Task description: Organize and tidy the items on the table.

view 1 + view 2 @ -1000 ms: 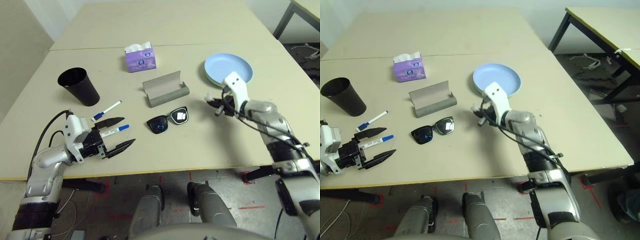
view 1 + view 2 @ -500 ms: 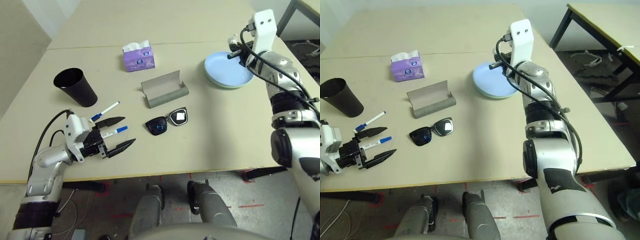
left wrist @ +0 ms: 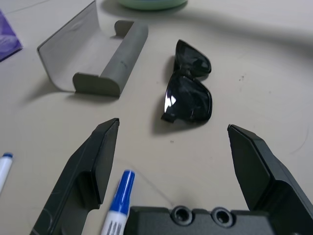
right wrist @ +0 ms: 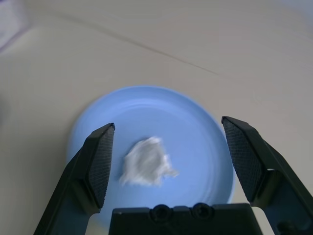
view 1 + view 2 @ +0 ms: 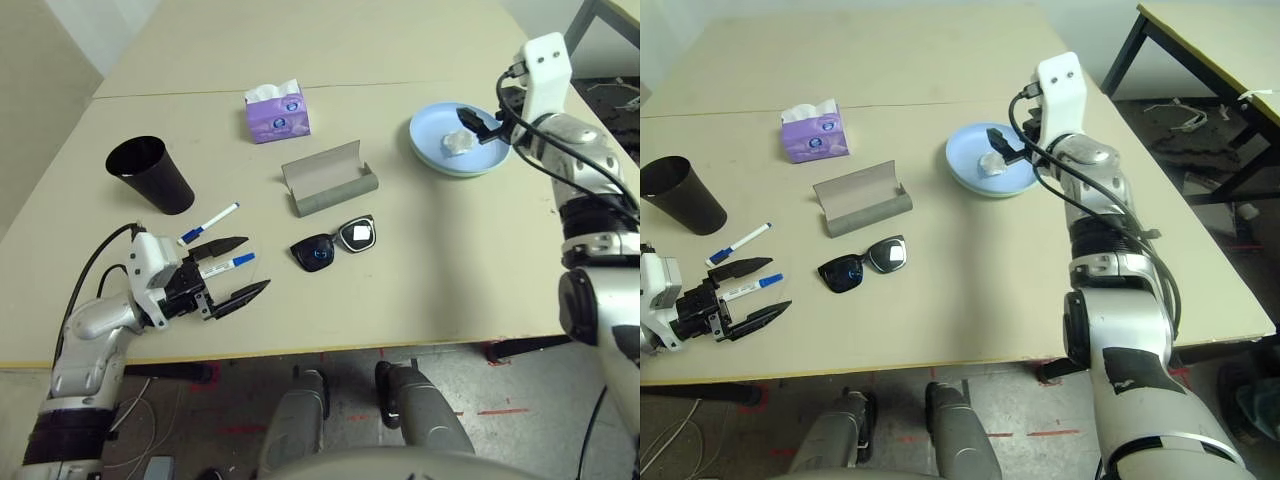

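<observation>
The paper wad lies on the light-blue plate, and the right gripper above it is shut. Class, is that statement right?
Not quite. The paper wad does lie on the light-blue plate, but the right gripper above it is open, not shut. The right wrist view shows its two fingers standing wide apart on either side of the wad.

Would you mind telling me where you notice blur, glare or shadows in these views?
Right wrist view: paper wad and light-blue plate are softly blurred. Left wrist view: a bright glint on the sunglasses, with the glasses case shadowing the table.
</observation>
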Robot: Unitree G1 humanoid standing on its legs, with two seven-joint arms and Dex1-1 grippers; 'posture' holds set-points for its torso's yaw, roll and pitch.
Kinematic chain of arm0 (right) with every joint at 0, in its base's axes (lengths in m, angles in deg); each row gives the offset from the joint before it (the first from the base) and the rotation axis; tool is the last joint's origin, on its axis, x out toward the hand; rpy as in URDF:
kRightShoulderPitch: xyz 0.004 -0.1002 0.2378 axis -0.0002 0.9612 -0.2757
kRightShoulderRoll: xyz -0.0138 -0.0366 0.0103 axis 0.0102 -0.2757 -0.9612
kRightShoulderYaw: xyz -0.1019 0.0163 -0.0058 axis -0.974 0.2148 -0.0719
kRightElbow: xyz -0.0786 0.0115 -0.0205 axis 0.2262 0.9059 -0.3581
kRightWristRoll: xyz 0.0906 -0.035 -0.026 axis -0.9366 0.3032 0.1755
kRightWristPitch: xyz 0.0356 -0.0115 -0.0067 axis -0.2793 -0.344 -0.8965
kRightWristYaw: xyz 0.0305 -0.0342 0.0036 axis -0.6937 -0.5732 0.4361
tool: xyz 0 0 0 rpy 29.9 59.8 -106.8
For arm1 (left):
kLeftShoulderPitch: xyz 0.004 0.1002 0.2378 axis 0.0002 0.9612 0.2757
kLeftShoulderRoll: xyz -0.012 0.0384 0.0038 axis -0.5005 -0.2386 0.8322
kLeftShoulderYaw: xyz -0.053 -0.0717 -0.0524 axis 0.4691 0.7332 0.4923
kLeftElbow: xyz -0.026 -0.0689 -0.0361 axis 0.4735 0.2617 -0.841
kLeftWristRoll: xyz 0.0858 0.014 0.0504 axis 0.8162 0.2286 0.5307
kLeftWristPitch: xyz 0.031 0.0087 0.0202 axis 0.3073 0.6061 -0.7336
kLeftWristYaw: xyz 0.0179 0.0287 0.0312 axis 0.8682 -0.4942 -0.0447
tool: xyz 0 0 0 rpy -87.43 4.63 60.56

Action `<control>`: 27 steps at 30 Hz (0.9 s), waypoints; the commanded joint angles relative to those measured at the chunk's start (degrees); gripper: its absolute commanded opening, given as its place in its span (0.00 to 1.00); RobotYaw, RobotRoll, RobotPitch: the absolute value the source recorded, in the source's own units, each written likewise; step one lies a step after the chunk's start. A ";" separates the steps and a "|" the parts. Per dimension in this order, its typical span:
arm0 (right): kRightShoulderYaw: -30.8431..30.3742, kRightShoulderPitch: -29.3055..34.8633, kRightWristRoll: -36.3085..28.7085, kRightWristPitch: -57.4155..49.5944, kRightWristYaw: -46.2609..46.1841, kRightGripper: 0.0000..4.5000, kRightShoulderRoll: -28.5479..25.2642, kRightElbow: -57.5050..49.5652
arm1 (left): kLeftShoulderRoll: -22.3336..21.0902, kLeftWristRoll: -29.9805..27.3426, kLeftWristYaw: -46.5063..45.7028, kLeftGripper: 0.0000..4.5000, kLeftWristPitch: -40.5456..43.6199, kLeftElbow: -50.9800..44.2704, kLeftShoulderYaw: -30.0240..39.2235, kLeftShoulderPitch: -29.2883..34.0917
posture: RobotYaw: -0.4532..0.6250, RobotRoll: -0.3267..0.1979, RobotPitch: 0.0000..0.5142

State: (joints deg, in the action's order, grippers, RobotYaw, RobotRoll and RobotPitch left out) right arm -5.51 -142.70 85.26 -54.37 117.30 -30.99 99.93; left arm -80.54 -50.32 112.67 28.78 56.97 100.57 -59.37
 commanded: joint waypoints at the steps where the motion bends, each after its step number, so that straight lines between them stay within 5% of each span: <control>1: -6.60 4.72 3.76 -1.08 4.67 1.00 -3.54 -14.71 | -0.26 -0.59 1.26 1.00 0.58 0.96 0.14 0.20 | 0.29 0.62 0.37; 5: -12.96 7.28 2.39 -6.65 12.97 1.00 -5.51 -29.02 | -0.52 -0.95 2.24 1.00 0.87 0.97 0.26 0.47 | 0.29 0.62 0.37; 9: -20.08 3.22 -0.55 -13.05 21.42 1.00 -2.74 -35.95 | -0.62 -0.45 2.81 1.00 0.53 1.27 0.01 0.13 | 0.30 0.62 0.36; 21: -40.31 -6.89 8.99 -19.69 28.22 1.00 4.16 -32.60 | -0.18 -0.04 1.56 1.00 -0.02 0.75 0.45 0.73 | 0.33 0.62 0.35; 27: -43.72 -7.96 9.61 -24.11 28.05 1.00 11.80 -25.80 | 0.11 0.36 0.61 1.00 -0.36 1.37 0.53 0.67 | 0.34 0.62 0.34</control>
State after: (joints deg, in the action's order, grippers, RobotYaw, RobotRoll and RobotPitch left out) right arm -47.88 -150.20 94.24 -78.07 145.98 -20.51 72.48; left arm -80.62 -50.69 113.48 29.03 57.76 100.69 -59.33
